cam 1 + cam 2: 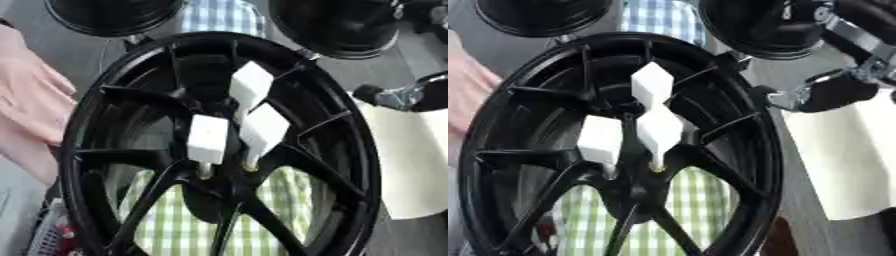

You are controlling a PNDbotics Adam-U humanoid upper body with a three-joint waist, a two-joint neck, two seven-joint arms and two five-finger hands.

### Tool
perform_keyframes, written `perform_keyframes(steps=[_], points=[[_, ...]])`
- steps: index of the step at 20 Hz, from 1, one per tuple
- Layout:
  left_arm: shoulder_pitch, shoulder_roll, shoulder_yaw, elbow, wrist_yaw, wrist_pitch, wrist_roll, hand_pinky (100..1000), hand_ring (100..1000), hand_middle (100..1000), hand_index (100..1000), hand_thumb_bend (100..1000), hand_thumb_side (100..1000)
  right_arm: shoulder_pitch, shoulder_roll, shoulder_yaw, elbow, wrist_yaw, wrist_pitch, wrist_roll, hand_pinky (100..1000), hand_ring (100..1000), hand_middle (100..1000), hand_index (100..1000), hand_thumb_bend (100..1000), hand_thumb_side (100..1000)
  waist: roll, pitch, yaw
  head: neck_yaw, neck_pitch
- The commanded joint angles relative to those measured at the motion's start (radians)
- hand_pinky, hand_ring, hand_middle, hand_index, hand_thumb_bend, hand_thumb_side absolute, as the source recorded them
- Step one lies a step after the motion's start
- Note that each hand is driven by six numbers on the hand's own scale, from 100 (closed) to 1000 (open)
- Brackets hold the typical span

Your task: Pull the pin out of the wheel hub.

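A black spoked wheel lies flat and fills most of both views. Three pins with white block heads stick out of its hub: an upper one, a lower left one and a lower right one. My right hand comes in from the upper right, black with a silver joint. It hovers just outside the wheel's right rim, stretched out, apart from the pins and holding nothing. No left hand shows in either view.
Two black round objects hang behind the wheel's far rim. A white sheet lies to the right. A person's pink sleeve is at the wheel's left rim. Green checked cloth shows through the spokes.
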Motion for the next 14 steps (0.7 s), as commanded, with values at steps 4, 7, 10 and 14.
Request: perform_keyframes(steps=[4, 7, 10, 14], points=[[-0.016, 0.036, -0.004, -0.021, -0.005, 0.002, -0.008, 716, 564, 540, 709, 238, 707, -0.068, -0.067, 0.038, -0.012, 0.043, -0.094, 0.102, 859, 795, 690, 762, 515, 254, -0.005, -0.012, 0.016, -0.045, -0.009], [-0.018, 0.040, -0.007, -0.020, -0.006, 0.003, -0.012, 716, 564, 540, 709, 238, 708, -0.114, -0.047, 0.066, -0.012, 0.049, -0.097, 0.151, 857, 792, 689, 761, 509, 251, -0.011, -0.011, 0.024, -0.050, -0.007], [-0.017, 0.043, -0.008, -0.019, -0.007, 0.004, -0.014, 716, 564, 540, 709, 237, 709, -0.177, -0.015, 0.092, -0.012, 0.045, -0.078, 0.196, 857, 791, 688, 761, 492, 257, -0.014, -0.011, 0.026, -0.046, -0.004], [-0.016, 0.045, -0.008, -0.019, -0.008, 0.005, -0.014, 717, 564, 540, 709, 237, 710, -0.257, 0.027, 0.134, -0.011, 0.037, -0.056, 0.252, 857, 791, 688, 760, 522, 229, -0.019, -0.011, 0.030, -0.036, 0.001]])
